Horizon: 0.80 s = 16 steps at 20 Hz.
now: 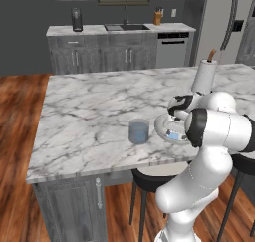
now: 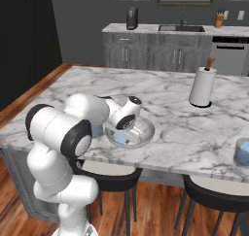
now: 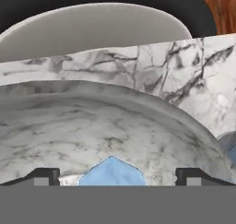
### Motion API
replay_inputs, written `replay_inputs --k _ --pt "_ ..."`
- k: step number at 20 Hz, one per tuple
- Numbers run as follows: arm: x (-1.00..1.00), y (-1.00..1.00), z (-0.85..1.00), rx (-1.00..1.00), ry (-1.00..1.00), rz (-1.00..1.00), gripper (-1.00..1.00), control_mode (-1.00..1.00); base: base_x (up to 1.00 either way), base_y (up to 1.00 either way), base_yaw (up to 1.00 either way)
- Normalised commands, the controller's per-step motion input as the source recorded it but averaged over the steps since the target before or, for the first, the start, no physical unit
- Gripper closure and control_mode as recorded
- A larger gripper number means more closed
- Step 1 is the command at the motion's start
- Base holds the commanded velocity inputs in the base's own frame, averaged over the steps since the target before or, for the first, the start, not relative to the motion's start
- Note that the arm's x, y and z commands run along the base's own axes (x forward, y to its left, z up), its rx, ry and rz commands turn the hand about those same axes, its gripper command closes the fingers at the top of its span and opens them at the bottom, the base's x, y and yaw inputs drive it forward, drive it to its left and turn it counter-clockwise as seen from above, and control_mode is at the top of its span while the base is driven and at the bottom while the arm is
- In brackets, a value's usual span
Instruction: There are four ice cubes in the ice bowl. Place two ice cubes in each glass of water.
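1. The arm reached down over the marble island, with its gripper lowered into the ice bowl near the island's front edge.
2. The jaws stood spread wide and released, one dark fingertip to each side of a light blue ice cube lying between them on the bowl's floor; I could not tell whether either fingertip touched it.
3. From the left side, a bit of blue ice showed in the bowl just below the hand.
4. One glass of water stood just beside the bowl, on the side away from the paper towel roll.
5. A second glass of water stood well apart, at the far right edge of the right base view, with something blue inside it.
6. The paper towel roll stood upright farther back on the island.
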Motion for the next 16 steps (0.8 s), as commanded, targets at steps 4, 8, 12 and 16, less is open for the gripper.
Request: replay_inputs --k 4,8,12,16 --pt "0.22 0.0 -0.17 0.0 -0.12 0.02 -1.0 -1.0 0.0 0.0 0.0" --pt "0.25 0.0 -0.11 0.0 -0.09 0.03 -1.0 -1.0 0.0 0.0 0.0" --pt "0.24 0.0 -0.14 0.0 -0.05 0.04 -1.0 -1.0 0.0 0.0 0.0" --pt "0.05 0.0 -0.21 -0.01 -0.01 0.03 -1.0 -1.0 0.0 0.0 0.0"
